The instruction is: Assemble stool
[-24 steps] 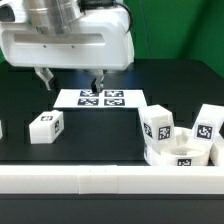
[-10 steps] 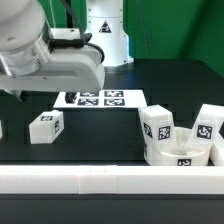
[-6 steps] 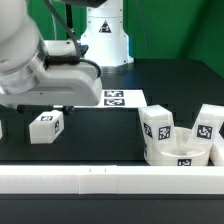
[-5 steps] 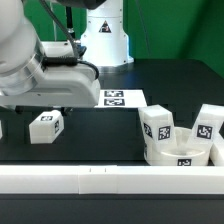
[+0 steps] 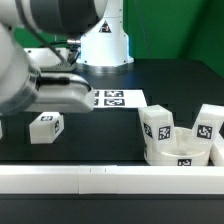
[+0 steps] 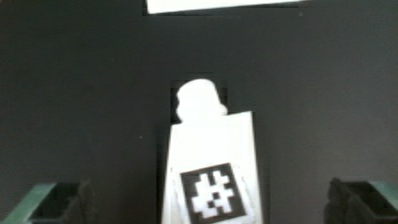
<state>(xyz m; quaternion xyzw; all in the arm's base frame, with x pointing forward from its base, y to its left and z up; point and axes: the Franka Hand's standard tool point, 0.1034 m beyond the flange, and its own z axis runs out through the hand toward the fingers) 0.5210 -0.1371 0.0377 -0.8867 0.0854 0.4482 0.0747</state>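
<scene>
In the wrist view a white stool leg [image 6: 217, 160] lies lengthwise on the black table, tag up and rounded end toward the marker board [image 6: 222, 5]. My gripper [image 6: 208, 203] is open above it, with one dark finger [image 6: 50, 200] and the other finger [image 6: 365, 200] wide on either side, touching nothing. In the exterior view the arm's body [image 5: 45, 70] fills the exterior view's left and hides the fingers. The leg [image 5: 45, 127] lies just below it. The round seat [image 5: 180, 153] sits at the exterior view's right with two legs [image 5: 158, 124] [image 5: 208, 124] by it.
The marker board [image 5: 112, 98] lies flat mid-table. A long white rail [image 5: 110, 180] runs along the front edge. The robot's white base [image 5: 105, 35] stands at the back. A sliver of a white part [image 5: 1, 128] shows at the exterior view's left edge.
The arm has swung from above the marker board toward the exterior view's left, now looming over the left parts. The jaws stayed open. No part has moved.
</scene>
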